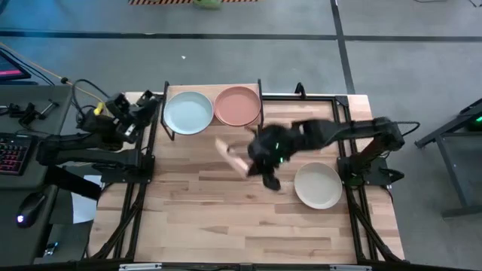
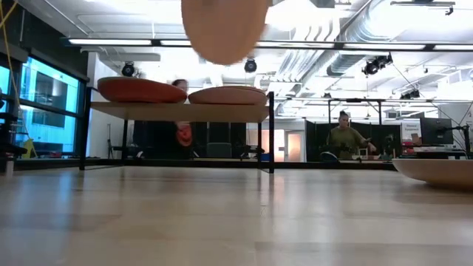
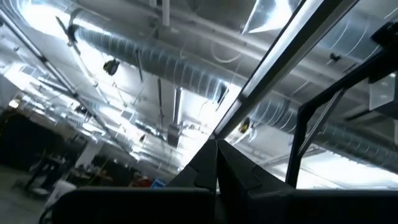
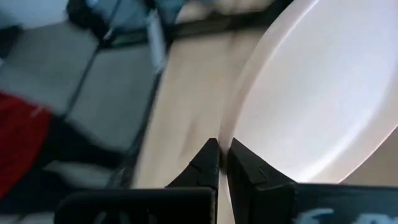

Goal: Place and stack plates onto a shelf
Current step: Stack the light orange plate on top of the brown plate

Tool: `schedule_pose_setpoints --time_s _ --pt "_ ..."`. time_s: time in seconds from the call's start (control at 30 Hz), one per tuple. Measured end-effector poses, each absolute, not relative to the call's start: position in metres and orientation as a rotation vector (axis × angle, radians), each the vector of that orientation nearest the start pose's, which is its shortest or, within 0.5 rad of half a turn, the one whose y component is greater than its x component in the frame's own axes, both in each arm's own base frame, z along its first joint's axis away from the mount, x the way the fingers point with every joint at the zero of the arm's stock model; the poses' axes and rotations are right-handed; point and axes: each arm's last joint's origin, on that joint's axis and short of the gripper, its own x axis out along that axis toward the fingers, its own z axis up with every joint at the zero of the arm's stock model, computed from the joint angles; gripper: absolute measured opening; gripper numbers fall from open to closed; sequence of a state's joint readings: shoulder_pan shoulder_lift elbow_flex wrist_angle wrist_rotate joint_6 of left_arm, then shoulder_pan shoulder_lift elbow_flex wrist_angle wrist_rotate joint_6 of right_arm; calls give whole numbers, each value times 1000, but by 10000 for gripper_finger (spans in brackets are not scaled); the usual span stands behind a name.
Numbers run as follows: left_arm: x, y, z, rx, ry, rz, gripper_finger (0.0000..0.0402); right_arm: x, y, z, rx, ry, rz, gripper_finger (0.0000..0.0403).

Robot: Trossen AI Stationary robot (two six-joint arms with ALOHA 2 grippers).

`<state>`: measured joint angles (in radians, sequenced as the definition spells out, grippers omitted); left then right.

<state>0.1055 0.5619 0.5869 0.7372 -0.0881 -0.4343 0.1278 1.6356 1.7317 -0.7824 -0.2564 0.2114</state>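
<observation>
My right gripper (image 1: 248,156) (image 4: 222,155) is over the middle of the table, shut on a peach plate (image 1: 232,155) that stands on edge in the air; in the low view it hangs at the top (image 2: 225,29). The shelf (image 2: 177,111) stands at the far edge with two piles: a pale blue plate (image 1: 188,113) tops the left one, a terracotta plate (image 1: 237,105) the right. A cream plate (image 1: 318,184) lies flat on the table by the right arm's base. My left gripper (image 1: 145,107) (image 3: 216,167) waits shut at the shelf's left end. My right gripper pinches the peach plate's rim (image 4: 239,134) between its two fingers. The plate is lifted clear of the table, turned on edge, and hangs below the hold (image 2: 225,44). The fingers come at it from the table's right side.
Black frame rails (image 1: 154,150) run along the table's left and right sides. Bare tabletop (image 1: 226,211) spreads across the near half. A keyboard and mouse sit off the table's left. People stand in the room beyond the far edge.
</observation>
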Motion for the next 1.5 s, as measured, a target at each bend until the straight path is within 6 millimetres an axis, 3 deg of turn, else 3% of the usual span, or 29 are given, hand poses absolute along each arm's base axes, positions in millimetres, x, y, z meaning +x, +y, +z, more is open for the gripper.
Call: schedule_pose_setpoints --time_s 0.2,0.37,0.47,0.67,0.93,1.17,1.5 --pt "106 14 378 -404 -802 13 0 335 19 445 -35 595 83 0" --pt "109 14 377 -407 -788 22 0 337 -4 461 -190 648 -36 0" --pt "110 14 376 -407 -781 24 0 349 -17 455 -257 737 -63 0" --pt "110 15 376 -415 -786 46 0 381 -43 418 -423 987 -149 0" --pt "110 15 376 -390 -785 57 0 405 -74 368 -445 1184 -180 0" --pt "110 15 376 -391 -783 58 0 411 -85 357 -442 1213 -192 0" --pt "111 15 375 -391 -778 59 0 411 -85 357 -427 1206 -169 0"
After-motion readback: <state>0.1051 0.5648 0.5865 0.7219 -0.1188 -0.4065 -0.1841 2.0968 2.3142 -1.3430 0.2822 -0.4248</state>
